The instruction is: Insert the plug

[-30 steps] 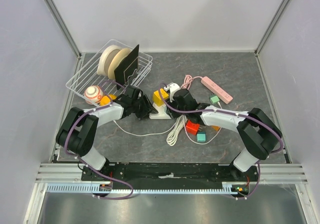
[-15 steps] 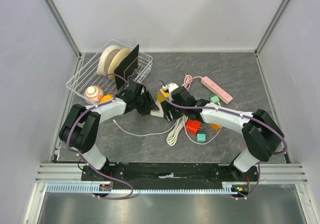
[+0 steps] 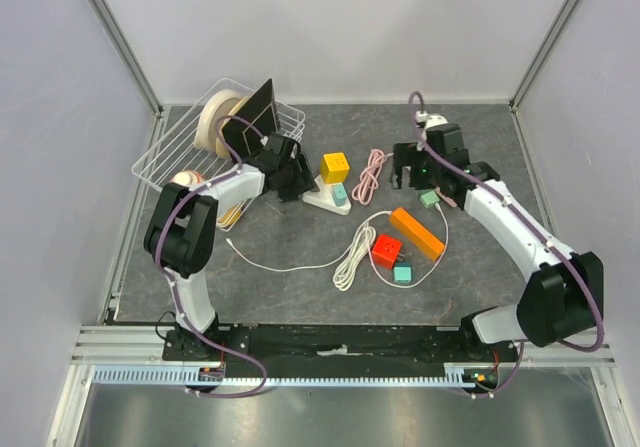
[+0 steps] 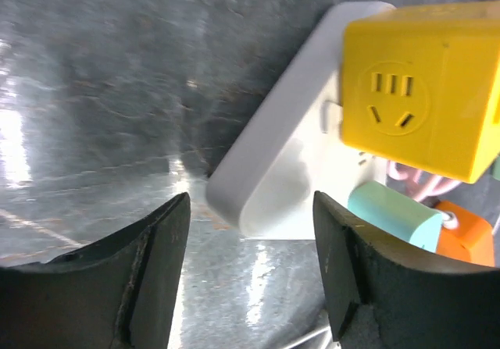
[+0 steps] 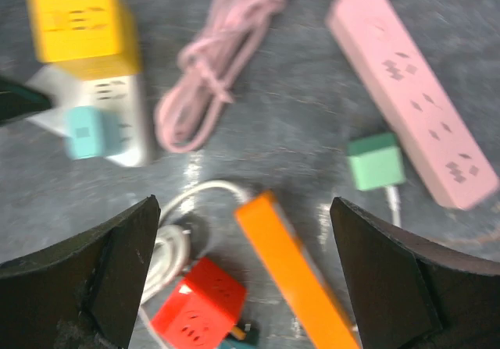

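Near clutter: white cable point(image 3: 352, 257) lies coiled beside the red cube point(image 3: 386, 251) and orange strip point(image 3: 417, 233). A low arm sweep could snag the coil and drag these along.
Task item: teal plug point(image 3: 340, 195) sits on the white power strip point(image 3: 318, 201), just beside the yellow cube point(image 3: 334, 167). It looks inserted, but seating depth cannot be confirmed.
Risk, plug: if only part-seated, a knock to the strip could tip it out.
Left gripper point(image 3: 297, 180): jaws spread, nothing held, low at the strip's rounded end.
Risk, left: a sideways exit could catch that end and slide the strip, since nothing pins it.
Right gripper point(image 3: 404, 170): jaws wide apart, empty, above the pink cord point(image 3: 370, 172) and green adapter point(image 3: 429, 199), well apart from the plug, so it cannot steady the strip.
Far: pink power strip point(image 5: 406, 99).
Far risk: wire basket point(image 3: 160, 157) is close behind the left arm, which could brush it.
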Controlling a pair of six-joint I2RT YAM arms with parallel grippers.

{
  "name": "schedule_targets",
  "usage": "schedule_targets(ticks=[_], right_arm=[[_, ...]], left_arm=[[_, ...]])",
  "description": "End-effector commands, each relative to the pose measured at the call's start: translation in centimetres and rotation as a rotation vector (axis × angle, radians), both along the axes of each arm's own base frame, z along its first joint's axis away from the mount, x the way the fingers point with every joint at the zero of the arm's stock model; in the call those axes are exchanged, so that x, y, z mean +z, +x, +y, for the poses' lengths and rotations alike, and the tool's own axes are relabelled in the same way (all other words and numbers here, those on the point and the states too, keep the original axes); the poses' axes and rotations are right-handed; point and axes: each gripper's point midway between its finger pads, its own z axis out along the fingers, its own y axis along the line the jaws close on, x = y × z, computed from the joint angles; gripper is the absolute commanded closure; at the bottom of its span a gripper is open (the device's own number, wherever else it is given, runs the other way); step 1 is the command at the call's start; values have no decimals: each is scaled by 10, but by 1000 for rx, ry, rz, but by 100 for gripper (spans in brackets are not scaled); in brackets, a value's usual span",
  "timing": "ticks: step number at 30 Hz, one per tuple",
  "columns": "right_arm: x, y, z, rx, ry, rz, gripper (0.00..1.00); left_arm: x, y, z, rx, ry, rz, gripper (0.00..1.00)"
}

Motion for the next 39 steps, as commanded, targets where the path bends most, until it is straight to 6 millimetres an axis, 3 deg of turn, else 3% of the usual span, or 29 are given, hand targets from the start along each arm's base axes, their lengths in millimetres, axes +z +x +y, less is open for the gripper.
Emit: schedule_targets(ticks=[1, 4, 8, 13, 16, 18, 25, 31, 34, 36, 37, 38, 39], right_arm=[[-30, 11, -52, -109, -4, 106, 2], [-43, 30, -77, -166, -32, 129, 2], [-69, 37, -79, -140, -16, 200, 2], [-79, 2, -43, 17, 122, 281, 2], [-89, -33, -34, 49, 132, 321, 2], [-85, -46, -31, 62, 151, 316, 2], [-115, -80, -43, 11, 104, 392, 3], [-130, -87, -50, -21, 7, 412, 6], [-134, -87, -52, -34, -28, 410, 13], [-133, -85, -51, -32, -39, 401, 25], [-131, -83, -52, -35, -45, 391, 31], [-129, -82, -53, -36, -52, 386, 47], [-127, -81, -54, -36, -58, 378, 56]], left_arm=[[27, 17, 27, 4, 109, -81, 25], [49, 10, 30, -6, 95, -123, 20], [81, -18, 32, -47, 45, -183, 16], [97, -51, 25, -134, -35, -194, 15], [102, -72, 18, -206, -94, -183, 15], [114, -84, 12, -254, -138, -198, 15], [131, -113, 20, -301, -163, -247, 15], [129, -129, 26, -297, -173, -235, 16], [127, -135, 27, -292, -182, -228, 16], [129, -138, 28, -288, -187, -234, 16], [128, -139, 29, -283, -189, -230, 16], [128, -140, 29, -282, -190, -231, 16], [130, -141, 30, -280, -191, -235, 16]])
